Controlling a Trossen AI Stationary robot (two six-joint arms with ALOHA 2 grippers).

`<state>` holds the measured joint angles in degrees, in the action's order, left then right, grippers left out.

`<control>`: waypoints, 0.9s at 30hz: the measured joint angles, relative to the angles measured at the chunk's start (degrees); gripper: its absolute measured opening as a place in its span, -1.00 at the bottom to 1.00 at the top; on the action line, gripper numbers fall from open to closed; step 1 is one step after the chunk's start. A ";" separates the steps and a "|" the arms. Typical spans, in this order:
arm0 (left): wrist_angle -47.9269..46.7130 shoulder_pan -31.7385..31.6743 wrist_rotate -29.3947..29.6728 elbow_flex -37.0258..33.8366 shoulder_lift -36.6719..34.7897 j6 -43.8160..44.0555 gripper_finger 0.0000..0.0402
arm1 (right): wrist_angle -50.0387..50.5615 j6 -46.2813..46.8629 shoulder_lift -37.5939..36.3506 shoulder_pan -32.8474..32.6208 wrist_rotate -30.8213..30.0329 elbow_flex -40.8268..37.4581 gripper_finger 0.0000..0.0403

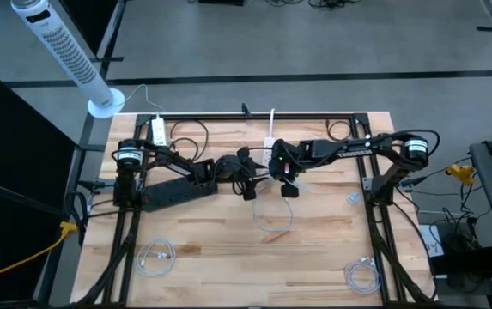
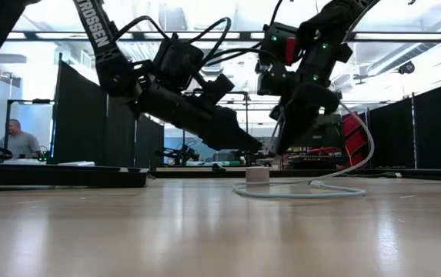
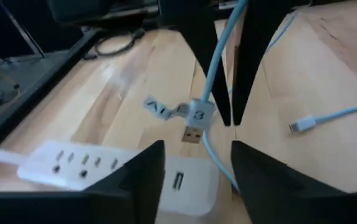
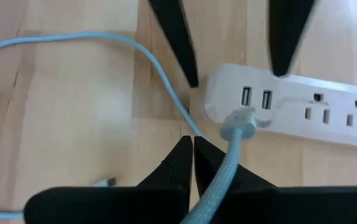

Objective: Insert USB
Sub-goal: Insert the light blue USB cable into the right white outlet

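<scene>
A white power strip lies on the wooden table, its two USB ports at the end nearest both grippers. My right gripper is shut on a light-blue cable whose USB plug hangs just in front of those ports. My left gripper is open. Its fingers stand above the strip's port end, one to each side, apart from it in the low view. The cable arcs over to a loop on the table and ends in a small white connector. My right gripper pinches the cable between its two fingers a short way behind the plug; the fingers hide the exact spot. The fingers slant down from the table's right. The plug sticks out beside the fingertips, clear of the table, with its metal end toward the ports.
A second white power strip lies far left, with a long black bar beside the left arm. Coiled white cables lie near left and near right. A person sits in the room beyond the table.
</scene>
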<state>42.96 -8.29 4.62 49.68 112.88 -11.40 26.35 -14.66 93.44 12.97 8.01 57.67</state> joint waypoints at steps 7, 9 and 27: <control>-0.48 0.46 0.04 0.80 0.00 -2.57 0.31 | -1.80 1.73 -0.47 0.01 0.00 0.00 -1.00; -1.05 0.62 1.30 1.30 0.00 -2.94 0.35 | -2.66 2.61 -0.47 0.00 0.06 0.00 -1.00; -5.31 1.28 12.15 3.21 0.33 -4.00 0.35 | -8.58 21.93 -2.04 0.02 2.75 0.09 -1.00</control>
<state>37.65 -7.01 16.78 52.88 113.21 -15.41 17.77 7.26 91.39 12.99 10.76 57.76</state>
